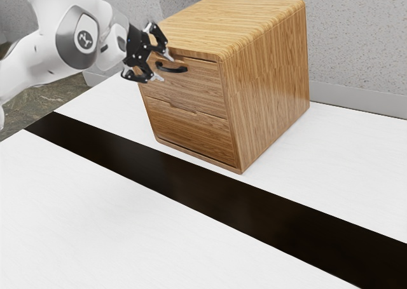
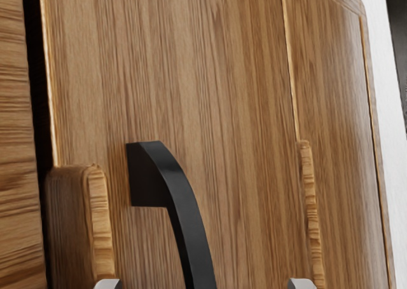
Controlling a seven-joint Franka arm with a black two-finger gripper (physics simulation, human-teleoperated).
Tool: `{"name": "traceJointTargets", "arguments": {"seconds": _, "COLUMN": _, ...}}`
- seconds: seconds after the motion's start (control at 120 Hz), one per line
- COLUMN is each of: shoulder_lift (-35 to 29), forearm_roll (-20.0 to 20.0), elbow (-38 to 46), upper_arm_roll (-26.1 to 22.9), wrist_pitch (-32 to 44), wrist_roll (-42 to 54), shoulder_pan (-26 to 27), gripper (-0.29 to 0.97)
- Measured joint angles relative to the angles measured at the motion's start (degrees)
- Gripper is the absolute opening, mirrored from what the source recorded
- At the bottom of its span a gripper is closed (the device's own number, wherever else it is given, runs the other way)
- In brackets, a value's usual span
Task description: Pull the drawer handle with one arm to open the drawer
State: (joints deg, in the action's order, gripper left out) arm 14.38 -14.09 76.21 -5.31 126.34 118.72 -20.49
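The gripper (image 1: 163, 67) stands wide open in front of the top drawer (image 1: 194, 82) of the wooden cabinet (image 1: 261, 67) on the white table (image 1: 95, 238). The black drawer handle (image 1: 177, 68) is between the two fingers, and neither finger touches it.

The cabinet (image 1: 254, 79) stood on the tabletop (image 1: 95, 225), near its far edge, before a wall (image 1: 356, 28). The upper drawer (image 1: 191, 82) sat above the lower drawer (image 1: 191, 127). The handle (image 1: 173, 67) on the upper drawer lay between the gripper (image 1: 160, 67) fingers (image 1: 164, 49), at the exterior view's left.
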Motion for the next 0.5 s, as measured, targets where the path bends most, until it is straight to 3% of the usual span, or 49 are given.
{"name": "traceJointTargets", "arguments": {"seconds": 0.325, "shoulder_lift": 1.11, "forearm_roll": -0.34, "elbow": 0.07, "upper_arm_roll": -0.63, "wrist_pitch": 0.01, "wrist_roll": 3.17, "shoulder_pan": -0.19, "gripper": 0.33}}
{"name": "traceJointTargets", "arguments": {"seconds": 0.5, "shoulder_lift": 1.46, "forearm_roll": -0.19, "elbow": 0.14, "upper_arm_roll": -0.54, "wrist_pitch": -0.07, "wrist_roll": 3.95, "shoulder_pan": -0.76, "gripper": 0.20}}
